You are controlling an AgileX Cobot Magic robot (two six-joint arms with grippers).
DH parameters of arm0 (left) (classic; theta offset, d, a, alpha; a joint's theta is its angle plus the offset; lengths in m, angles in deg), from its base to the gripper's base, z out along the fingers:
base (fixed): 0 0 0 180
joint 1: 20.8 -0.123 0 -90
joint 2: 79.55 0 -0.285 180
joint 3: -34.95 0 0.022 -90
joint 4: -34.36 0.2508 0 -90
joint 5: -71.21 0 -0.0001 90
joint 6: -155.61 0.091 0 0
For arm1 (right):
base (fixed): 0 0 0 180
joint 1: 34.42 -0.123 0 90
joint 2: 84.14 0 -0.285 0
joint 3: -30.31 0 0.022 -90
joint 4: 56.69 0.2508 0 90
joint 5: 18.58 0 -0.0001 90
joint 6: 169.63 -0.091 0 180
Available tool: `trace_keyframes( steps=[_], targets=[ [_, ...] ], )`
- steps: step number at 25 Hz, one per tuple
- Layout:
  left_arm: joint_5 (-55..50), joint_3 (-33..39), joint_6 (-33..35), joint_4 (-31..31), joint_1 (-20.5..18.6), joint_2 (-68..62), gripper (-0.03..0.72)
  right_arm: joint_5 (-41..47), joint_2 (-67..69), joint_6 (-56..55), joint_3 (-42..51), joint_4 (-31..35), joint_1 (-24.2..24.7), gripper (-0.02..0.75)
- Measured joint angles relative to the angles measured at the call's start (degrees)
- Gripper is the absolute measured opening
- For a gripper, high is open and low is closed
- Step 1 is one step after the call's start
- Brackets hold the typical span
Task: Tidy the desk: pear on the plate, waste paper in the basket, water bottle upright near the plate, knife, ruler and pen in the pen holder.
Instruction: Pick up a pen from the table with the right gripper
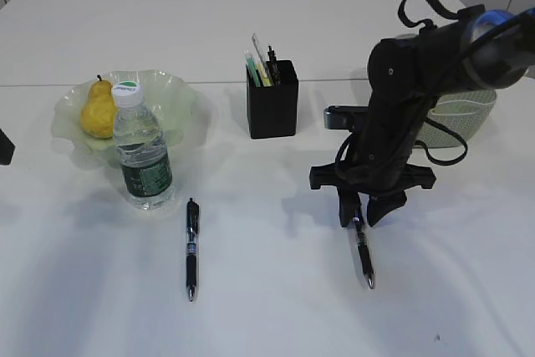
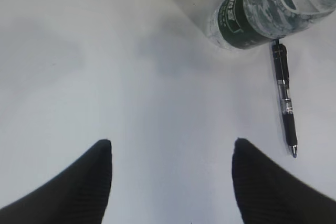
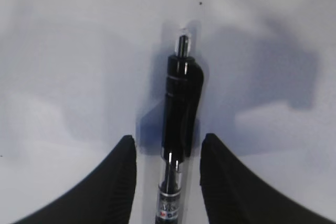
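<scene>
Between the right fingers (image 3: 118, 182): a pen (image 3: 178, 124) (untouched)

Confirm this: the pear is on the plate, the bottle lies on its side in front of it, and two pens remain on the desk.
Wrong about the bottle: the exterior view shows it upright. The pear is on the plate, and two pens remain on the desk.

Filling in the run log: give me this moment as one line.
right hand: open astride right pen, on desk | left hand: open, empty | left pen: lying loose | pear: on plate
</scene>
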Motion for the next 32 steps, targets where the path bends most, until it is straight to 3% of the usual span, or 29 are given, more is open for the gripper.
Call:
trace_keyframes(
  steps=[9,16,27,32],
  targets=[
    [0.00,0.00,0.00,0.00,0.00,0.00,0.506,-0.24,0.33,0.00,0.00,-0.55,0.00,0.298],
    [0.00,0.00,0.00,0.00,0.00,0.00,0.506,-0.24,0.33,0.00,0.00,-0.88,0.00,0.170],
    [0.00,0.00,0.00,0.00,0.00,0.00,0.506,-0.24,0.33,0.81,-0.10,-1.02,0.00,0.066],
    [0.00,0.00,0.00,0.00,0.00,0.00,0.506,-0.24,0.33,1.72,-0.10,-1.06,0.00,0.054]
  ],
)
